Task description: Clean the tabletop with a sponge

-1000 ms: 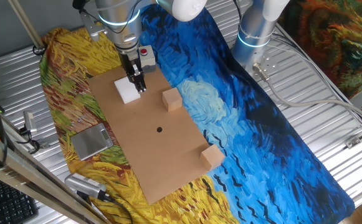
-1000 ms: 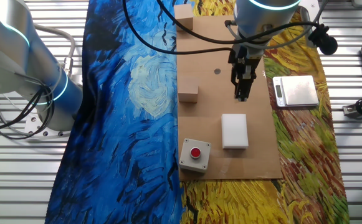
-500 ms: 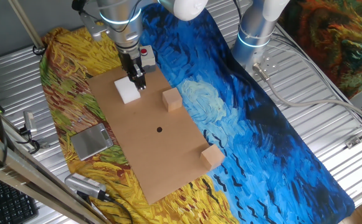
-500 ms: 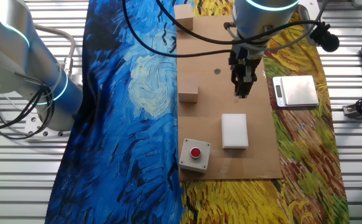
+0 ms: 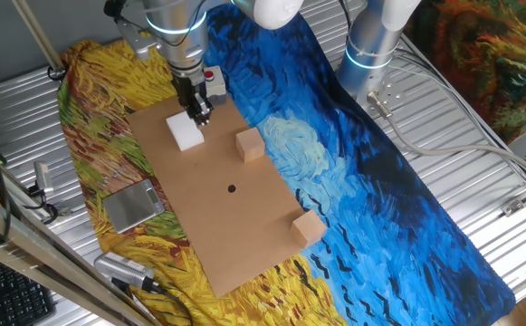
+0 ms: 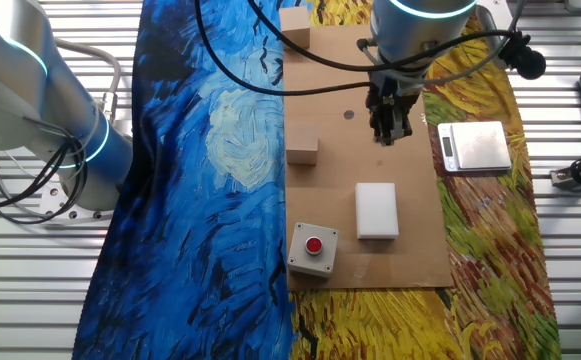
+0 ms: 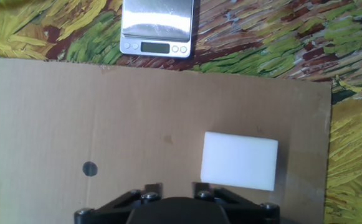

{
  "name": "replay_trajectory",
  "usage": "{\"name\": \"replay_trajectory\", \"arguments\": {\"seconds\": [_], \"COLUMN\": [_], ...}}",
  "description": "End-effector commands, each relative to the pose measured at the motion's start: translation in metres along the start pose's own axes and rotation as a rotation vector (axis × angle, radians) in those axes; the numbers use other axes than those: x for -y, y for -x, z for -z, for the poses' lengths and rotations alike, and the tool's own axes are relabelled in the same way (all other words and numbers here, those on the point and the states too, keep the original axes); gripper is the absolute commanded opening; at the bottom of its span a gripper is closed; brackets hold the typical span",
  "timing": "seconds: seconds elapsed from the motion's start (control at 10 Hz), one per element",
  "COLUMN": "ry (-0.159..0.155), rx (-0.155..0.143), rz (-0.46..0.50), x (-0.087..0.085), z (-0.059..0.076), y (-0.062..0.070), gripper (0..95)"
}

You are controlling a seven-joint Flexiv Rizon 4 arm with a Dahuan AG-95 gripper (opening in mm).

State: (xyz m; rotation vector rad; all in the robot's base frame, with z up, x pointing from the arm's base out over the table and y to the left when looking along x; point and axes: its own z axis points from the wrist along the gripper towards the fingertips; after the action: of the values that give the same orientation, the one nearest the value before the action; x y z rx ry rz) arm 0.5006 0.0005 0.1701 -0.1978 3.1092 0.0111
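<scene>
A: What is the biggest thing here?

B: The painted cloth (image 5: 371, 181), blue on one side and yellow on the other. It lies over a ribbed metal table (image 6: 570, 260). On the cloth lies the tabletop (image 5: 217, 217), a flat brown board.

A: Where is the sponge?

B: The sponge (image 6: 377, 210) lies flat on the board, near the end with the red button box (image 6: 313, 248). It is white. The gripper (image 6: 389, 128) hangs above the board, apart from the sponge.

A: Is the gripper open or closed?

B: I cannot tell. Its fingers look close together, but the hand view shows a gap between them.

A: What else does the hand view show?

B: The little screen and buttons on the grey scale (image 7: 157, 27). It misses the two wooden cubes (image 5: 251, 145) (image 5: 308, 226). The dark spot (image 7: 90, 168) is there too.
</scene>
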Motion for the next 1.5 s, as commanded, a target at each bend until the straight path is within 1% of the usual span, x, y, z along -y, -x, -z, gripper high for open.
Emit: {"name": "replay_trajectory", "arguments": {"seconds": [0.1,0.3,0.7,1.2,1.4,1.5], "ry": [0.002,0.006,-0.010,-0.012,-0.010,-0.010], "rx": [0.004,0.007,0.000,0.010,0.010,0.010], "rz": [0.003,0.006,-0.005,-0.078,-0.117,-0.118], "x": [0.0001,0.0001,0.0001,-0.0002,-0.0007,-0.0002], "z": [0.0005,0.0005,0.0007,0.0014,0.0035,0.0040], "y": [-0.0008,-0.0008,-0.0005,-0.0002,0.0039,0.0041], "gripper": [0.0,0.0,0.0,0.0,0.0,0.0]}}
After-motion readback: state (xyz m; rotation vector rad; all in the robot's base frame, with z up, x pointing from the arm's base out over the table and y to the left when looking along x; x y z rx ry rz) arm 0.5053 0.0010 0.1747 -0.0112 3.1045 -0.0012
